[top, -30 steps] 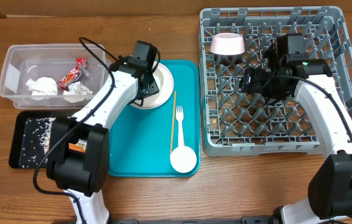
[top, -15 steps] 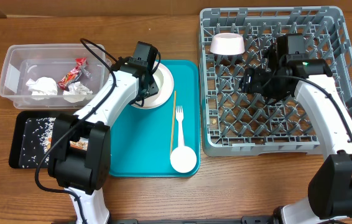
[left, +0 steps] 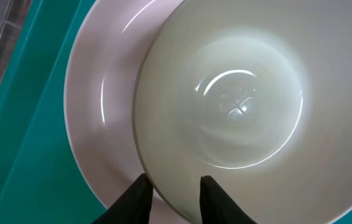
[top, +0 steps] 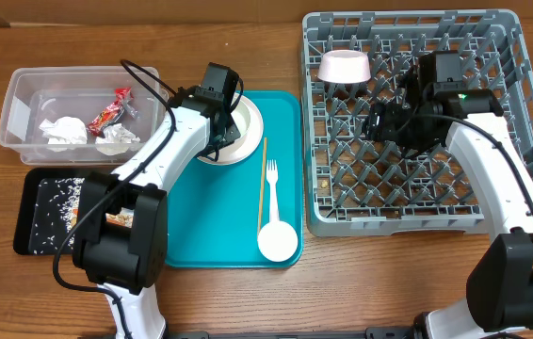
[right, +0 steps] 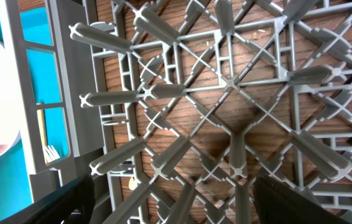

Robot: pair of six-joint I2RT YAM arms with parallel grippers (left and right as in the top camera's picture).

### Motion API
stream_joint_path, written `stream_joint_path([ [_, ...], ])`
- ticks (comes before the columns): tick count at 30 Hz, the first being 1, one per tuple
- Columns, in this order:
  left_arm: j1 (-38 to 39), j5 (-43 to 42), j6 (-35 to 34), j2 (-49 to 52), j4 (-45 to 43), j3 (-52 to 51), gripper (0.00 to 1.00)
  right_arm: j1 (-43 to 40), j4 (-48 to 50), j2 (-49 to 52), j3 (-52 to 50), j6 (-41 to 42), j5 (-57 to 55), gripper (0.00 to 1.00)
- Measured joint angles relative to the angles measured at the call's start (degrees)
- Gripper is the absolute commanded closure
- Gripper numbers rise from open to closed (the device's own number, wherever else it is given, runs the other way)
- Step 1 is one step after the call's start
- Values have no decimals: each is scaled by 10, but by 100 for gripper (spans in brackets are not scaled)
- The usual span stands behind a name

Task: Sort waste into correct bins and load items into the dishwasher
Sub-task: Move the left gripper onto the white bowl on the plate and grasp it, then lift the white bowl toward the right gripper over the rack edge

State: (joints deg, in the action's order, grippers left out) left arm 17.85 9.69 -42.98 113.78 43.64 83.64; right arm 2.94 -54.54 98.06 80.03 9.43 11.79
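**Sam:** How far along are we?

**Me:** I'll go from the left. The clear tub (top: 17, 89) sits at the far left of the bench. It holds the napkins (top: 64, 130) and the red wrapper (top: 108, 111). Just in front of it is the black tray (top: 20, 218) with the rice (top: 57, 200) on it. I think the waste is sorted.

**Sam:** And the dishes?

**Me:** Most are not loaded. The bowl (left: 226, 106) sits on the plate (left: 95, 106) at the far-left corner of the teal tray (top: 201, 217). It is white, smooth, shiny and empty inside.

**Sam:** Do you have it?

**Me:** My left gripper (left: 175, 186) is narrow, with one finger inside the rim and one outside. I cannot tell if it squeezes the bowl.

**Sam:** What else is left?

**Me:** The chopstick (top: 263, 184) and fork (top: 271, 188) lie side by side on the teal tray. The small cup (top: 277, 242) is near its front edge. One white dish (top: 344, 66) is in the far-left corner of the dish rack (top: 507, 56). My right gripper (right: 176, 202) hangs wide over the rack, holding nothing.
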Motion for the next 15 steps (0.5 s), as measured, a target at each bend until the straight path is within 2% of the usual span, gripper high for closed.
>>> stream_joint_path([
  [7, 0, -4, -2, 0, 0, 0, 71, 0, 1, 0, 0, 0, 0, 16],
  [12, 0, -5, -17, 0, -3, -10, 76, 0, 1, 0, 0, 0, 0, 16],
  [15, 0, -5, -24, 0, -2, -22, 83, 0, 1, 0, 0, 0, 0, 15],
])
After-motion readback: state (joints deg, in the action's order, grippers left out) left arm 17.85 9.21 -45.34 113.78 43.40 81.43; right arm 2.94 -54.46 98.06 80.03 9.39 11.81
